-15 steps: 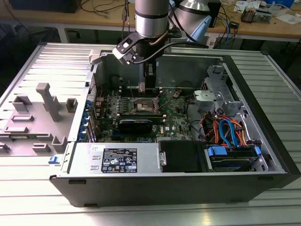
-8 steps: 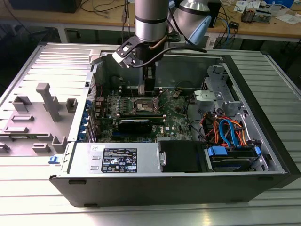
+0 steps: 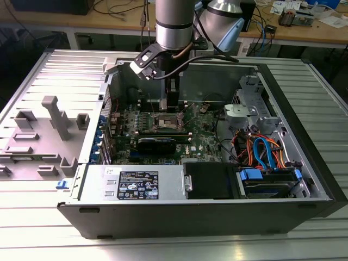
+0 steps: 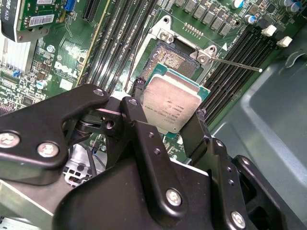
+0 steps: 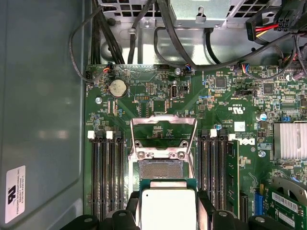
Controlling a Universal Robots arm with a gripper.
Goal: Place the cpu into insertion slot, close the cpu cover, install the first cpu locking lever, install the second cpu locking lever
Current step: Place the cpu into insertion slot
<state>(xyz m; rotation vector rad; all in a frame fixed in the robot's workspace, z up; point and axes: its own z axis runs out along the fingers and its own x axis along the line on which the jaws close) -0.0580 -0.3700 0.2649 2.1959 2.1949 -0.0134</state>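
**A:** What does the box hold?

**B:** The open computer case (image 3: 163, 220) holds a green circuit board (image 3: 209, 142). A grey power supply box (image 3: 136, 185) lies along the case's near wall, and blue and orange cables (image 3: 262, 152) sit at the exterior view's right. On the board, the insertion slot (image 5: 160, 171) has nothing in it and its contact field is bare. The cpu cover (image 5: 163, 120) is flipped up off the slot, with green board showing through its cut-out. A thin locking lever (image 4: 240, 64) juts out from the frame.

**A:** And the claw?

**B:** The gripper (image 4: 170, 98) is clenched on the cpu (image 4: 172, 103). Its black fingers (image 4: 193, 130) press two opposite edges, spread only as wide as the chip.

**A:** Where is the chip, then?

**B:** It is held off the board, overlapping the slot's near edge in both wrist views, and it is not seated.

**A:** Which way does it point?

**B:** The pale metal face is turned away from the board, toward the wrist cameras. It is square, so it has no long axis. In the first wrist view its edges run in line with the slot's frame.
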